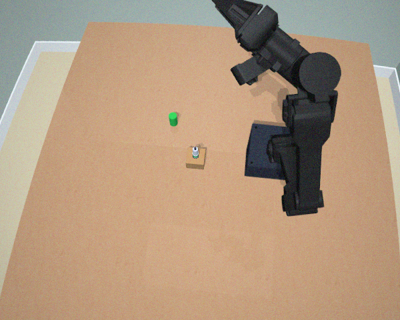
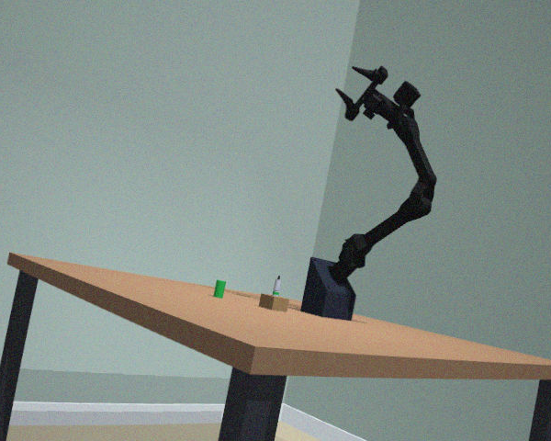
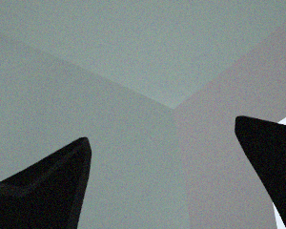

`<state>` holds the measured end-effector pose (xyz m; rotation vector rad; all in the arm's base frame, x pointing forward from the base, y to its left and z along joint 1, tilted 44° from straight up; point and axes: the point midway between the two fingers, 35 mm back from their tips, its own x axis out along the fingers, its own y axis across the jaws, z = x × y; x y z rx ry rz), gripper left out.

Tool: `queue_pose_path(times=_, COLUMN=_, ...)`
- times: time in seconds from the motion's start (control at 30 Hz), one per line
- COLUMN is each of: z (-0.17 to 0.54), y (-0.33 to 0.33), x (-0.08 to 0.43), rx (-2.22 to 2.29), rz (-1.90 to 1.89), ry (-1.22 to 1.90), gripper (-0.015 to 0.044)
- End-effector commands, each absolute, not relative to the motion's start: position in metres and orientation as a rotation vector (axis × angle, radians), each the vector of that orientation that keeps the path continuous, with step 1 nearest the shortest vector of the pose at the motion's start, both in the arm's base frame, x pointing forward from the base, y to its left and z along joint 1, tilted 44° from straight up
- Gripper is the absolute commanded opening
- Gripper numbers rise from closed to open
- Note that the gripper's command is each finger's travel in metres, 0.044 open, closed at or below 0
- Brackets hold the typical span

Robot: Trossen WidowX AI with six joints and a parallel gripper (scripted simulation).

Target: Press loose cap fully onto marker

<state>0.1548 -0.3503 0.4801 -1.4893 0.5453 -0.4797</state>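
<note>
A dark robot arm (image 2: pixel 416 156) rises from a navy base block (image 2: pixel 325 291) at one side of an orange-brown table (image 2: pixel 313 348). The arm is stretched high, well above the table, and its gripper (image 2: pixel 356 87) points up and away toward the grey-green wall rather than down at the work. The two pointed fingers stand spread wide apart with nothing between them; in the wrist view only bare wall shows in the gap.

On the table, a small tan holder block (image 1: pixel 196 159) sits near the arm's base. The marker (image 2: pixel 276 286) stands upright in it, white-bodied with a dark tip exposed at the top, so it is uncapped. The green cap (image 1: pixel 173 119) stands on the table by itself, near the block but clearly apart from it, on the side away from the arm's base. It touches neither the marker nor the gripper.

Judging from this layout, no part of the task appears done. The cap is not yet picked up, so everything remains: lowering the open gripper to the cap, closing on it, carrying it over the marker's tip, pressing it down until it seats, then letting go and pulling the arm clear. The gripper is far from both objects, so a long descent seems needed first.
</note>
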Motion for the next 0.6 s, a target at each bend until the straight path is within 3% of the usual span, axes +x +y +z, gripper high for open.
queue_pose_path(times=0.0, z=0.479, y=-0.351, x=0.155, rx=-1.485, rz=-0.477, ry=0.545, gripper=0.0374)
queue_pose_path(times=0.17, z=0.444, y=-0.365, x=0.181, rx=-1.336, rz=-0.397, ry=0.526, gripper=0.0248)
queue_pose_path(times=0.57, z=0.291, y=-0.369, x=0.283, rx=-0.781, rz=-0.046, ry=0.571, gripper=0.0248)
